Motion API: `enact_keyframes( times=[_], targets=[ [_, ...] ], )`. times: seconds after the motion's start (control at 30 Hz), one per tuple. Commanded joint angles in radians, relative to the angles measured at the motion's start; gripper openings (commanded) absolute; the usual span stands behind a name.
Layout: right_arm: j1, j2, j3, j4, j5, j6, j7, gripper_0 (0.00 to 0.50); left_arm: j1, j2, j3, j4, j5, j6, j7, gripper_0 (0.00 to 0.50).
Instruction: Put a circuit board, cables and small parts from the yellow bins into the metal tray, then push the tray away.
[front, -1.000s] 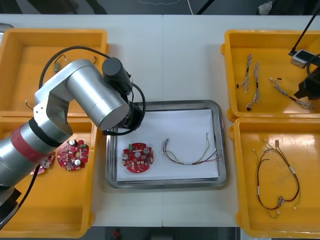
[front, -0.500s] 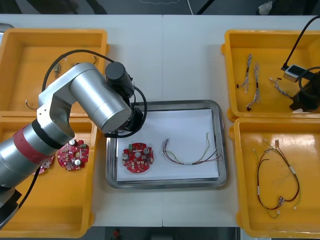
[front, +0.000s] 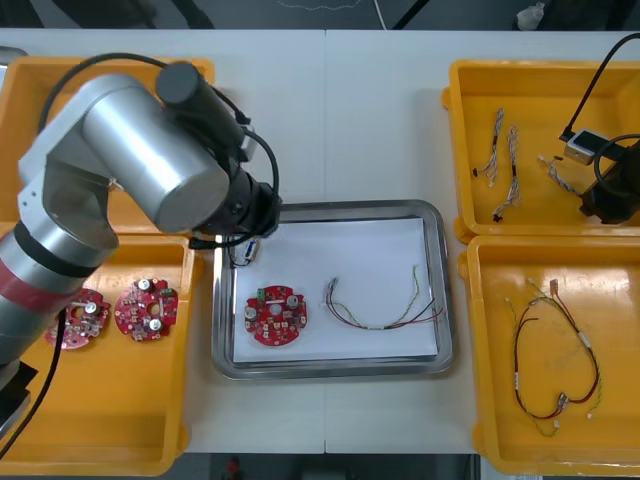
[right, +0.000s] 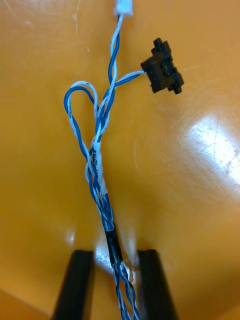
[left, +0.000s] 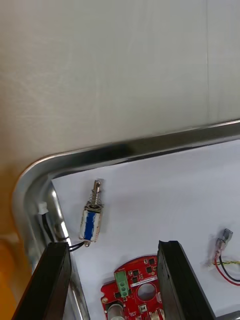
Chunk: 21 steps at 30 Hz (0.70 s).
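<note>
The light table (front: 380, 130) has a pale, matt top; a thin seam (front: 325, 120) runs straight in from its far edge, about midway across; in the left wrist view the table (left: 120, 65) is grey-white with faint scuffs, and a fine line (left: 207, 60) crosses it; beyond the table's far edge lies dark floor (front: 250, 12); a small pale lump (front: 530, 16) sits there toward the right; a thin dark cord (front: 378, 12) slants down to that edge, just right of the seam.
</note>
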Motion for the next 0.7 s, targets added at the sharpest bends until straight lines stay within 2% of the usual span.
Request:
enact_keyframes(
  times=[0.03, 0.27, 0.37, 0.53, 0.7],
  targets=[
    [0.022, 0.019, 0.001, -0.014, -0.013, -0.007, 0.033, 0.000, -0.009, 0.073, 0.124, -0.040, 0.066, 0.045, -0.093, 0.500],
    [0.021, 0.010, -0.045, -0.078, -0.002, 0.045, 0.037, 0.000, -0.013, 0.141, 0.271, -0.030, 0.164, 0.128, -0.238, 0.500],
    [0.021, -0.001, -0.099, -0.178, 0.010, 0.142, 0.028, 0.000, -0.013, 0.196, 0.346, 0.013, 0.224, 0.156, -0.349, 0.500],
    [0.022, -0.004, -0.177, -0.265, 0.022, 0.242, 0.018, 0.000, -0.021, 0.245, 0.392, 0.079, 0.249, 0.163, -0.470, 0.500],
    [0.022, -0.004, -0.250, -0.396, 0.042, 0.373, 0.011, 0.000, -0.058, 0.288, 0.420, 0.200, 0.253, 0.163, -0.630, 0.500]
  ],
)
